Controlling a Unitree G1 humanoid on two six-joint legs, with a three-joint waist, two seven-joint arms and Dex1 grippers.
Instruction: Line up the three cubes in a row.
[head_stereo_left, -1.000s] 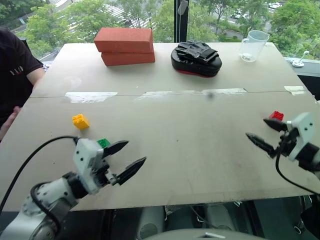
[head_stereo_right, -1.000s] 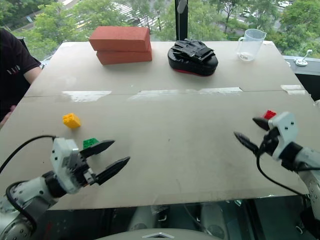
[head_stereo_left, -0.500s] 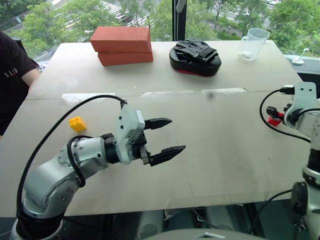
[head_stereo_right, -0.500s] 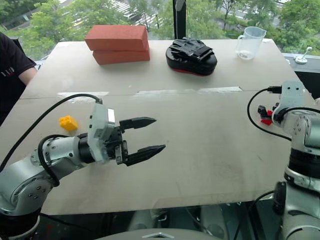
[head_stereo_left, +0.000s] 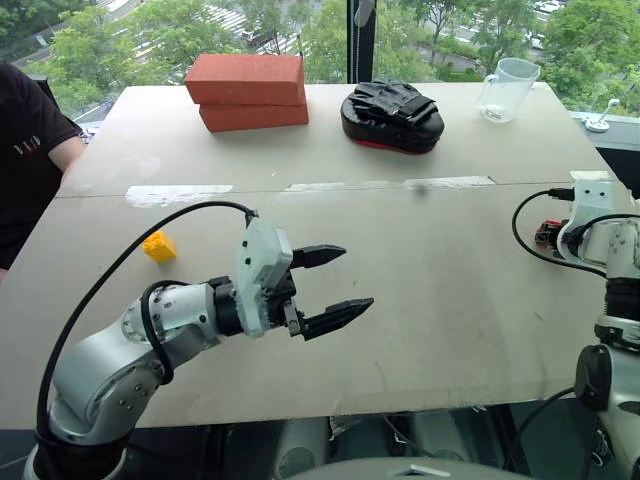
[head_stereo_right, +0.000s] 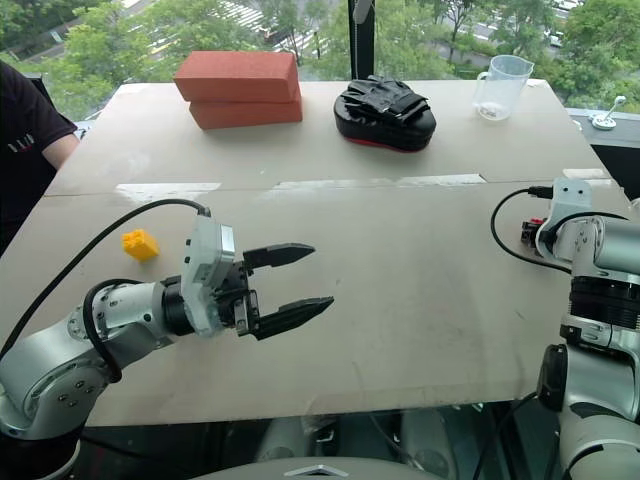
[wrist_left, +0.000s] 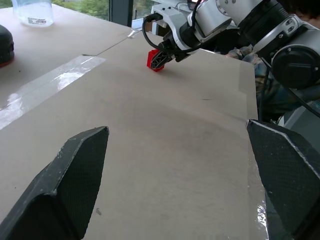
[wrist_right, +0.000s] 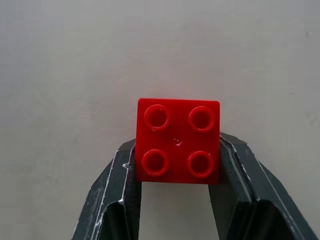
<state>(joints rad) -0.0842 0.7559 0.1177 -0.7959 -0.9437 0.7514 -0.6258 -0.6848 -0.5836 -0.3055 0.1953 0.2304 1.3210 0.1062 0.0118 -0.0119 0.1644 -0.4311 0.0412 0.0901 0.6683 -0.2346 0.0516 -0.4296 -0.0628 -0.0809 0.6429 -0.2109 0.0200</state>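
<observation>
head views: left gripper (head_stereo_left: 335, 286) hangs wide open and empty mid-table; yellow cube (head_stereo_left: 158, 246) sits far left, so the row's a long haul.
left wrist: right gripper (wrist_left: 161, 59) pinches red cube (wrist_left: 154, 58) near the right edge.
right wrist: fingers (wrist_right: 114, 186) clamp its lower sides, studs up, square so no long axis; could pivot out.

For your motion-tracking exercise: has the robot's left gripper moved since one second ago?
Yes. The left gripper has risen and swung toward the table's middle, away from the yellow cube, with its jaws open.
</observation>
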